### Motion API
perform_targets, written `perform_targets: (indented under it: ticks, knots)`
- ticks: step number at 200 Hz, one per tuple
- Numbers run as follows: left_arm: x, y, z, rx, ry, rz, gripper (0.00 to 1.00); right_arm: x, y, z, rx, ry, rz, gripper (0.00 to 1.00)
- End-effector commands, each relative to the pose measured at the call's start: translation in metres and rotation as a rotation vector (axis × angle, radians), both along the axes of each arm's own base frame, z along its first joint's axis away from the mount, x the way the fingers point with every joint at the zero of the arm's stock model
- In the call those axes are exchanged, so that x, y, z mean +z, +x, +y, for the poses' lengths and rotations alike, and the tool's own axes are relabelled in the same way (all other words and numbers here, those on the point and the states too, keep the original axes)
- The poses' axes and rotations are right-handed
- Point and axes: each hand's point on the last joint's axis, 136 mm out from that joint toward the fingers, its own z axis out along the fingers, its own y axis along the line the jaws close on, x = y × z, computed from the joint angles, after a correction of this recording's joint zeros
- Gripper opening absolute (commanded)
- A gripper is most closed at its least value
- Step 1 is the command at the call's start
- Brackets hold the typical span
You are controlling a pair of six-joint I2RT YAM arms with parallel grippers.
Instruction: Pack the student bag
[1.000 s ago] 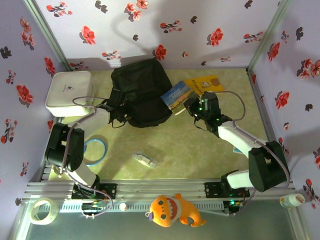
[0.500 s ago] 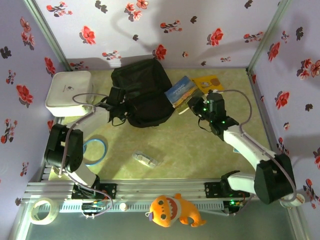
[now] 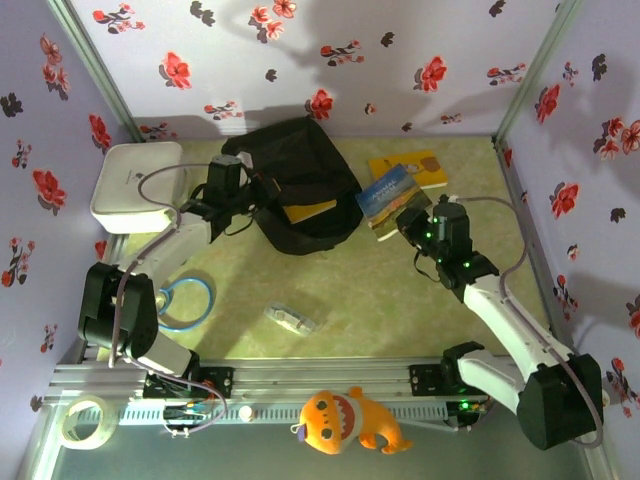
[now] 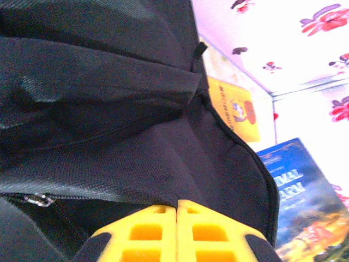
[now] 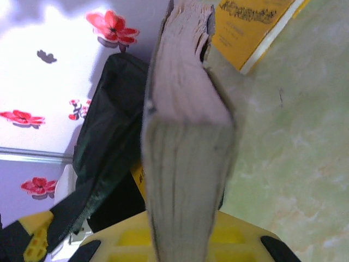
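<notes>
The student bag (image 3: 300,165), a black soft backpack, lies at the back of the table. My left gripper (image 3: 260,192) is shut on a fold of its black flap (image 4: 163,164) and holds the flap up. A yellow book (image 3: 310,211) shows inside the opening. My right gripper (image 3: 407,215) is shut on a blue book (image 3: 388,197), held off the table to the right of the bag. In the right wrist view the book's page edges (image 5: 185,158) rise between the fingers, with the bag (image 5: 106,136) behind on the left.
Another yellow book (image 3: 412,165) lies flat at the back right. A white hard case (image 3: 135,185) stands at the left wall. A blue ring (image 3: 187,300) and a small clear object (image 3: 290,320) lie nearer. An orange plush (image 3: 345,420) and a tape roll (image 3: 85,420) rest by the rail.
My left gripper has shut on the bag's flap and pulled it up and back, uncovering the yellow book inside. My right arm has drawn back to the right with the blue book.
</notes>
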Motion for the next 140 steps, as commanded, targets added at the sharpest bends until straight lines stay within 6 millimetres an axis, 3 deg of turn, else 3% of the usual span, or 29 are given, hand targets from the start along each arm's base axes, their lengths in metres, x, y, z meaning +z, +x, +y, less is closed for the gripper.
perform_targets:
  ticks: [1, 43, 95, 140]
  knots:
    - [0.052, 0.011, -0.015, -0.048, -0.101, -0.170, 0.00, 0.020, -0.003, 0.018, 0.083, 0.103, -0.059, 0.09]
    - [0.050, 0.012, -0.019, -0.058, -0.119, -0.177, 0.00, 0.021, 0.000, 0.042, 0.138, 0.302, -0.052, 0.10]
    - [0.049, 0.009, -0.022, -0.075, -0.136, -0.173, 0.00, 0.026, 0.010, 0.072, 0.199, 0.420, -0.026, 0.10]
    - [0.046, 0.006, -0.026, -0.099, -0.152, -0.168, 0.00, 0.016, 0.020, 0.100, 0.232, 0.474, 0.032, 0.10]
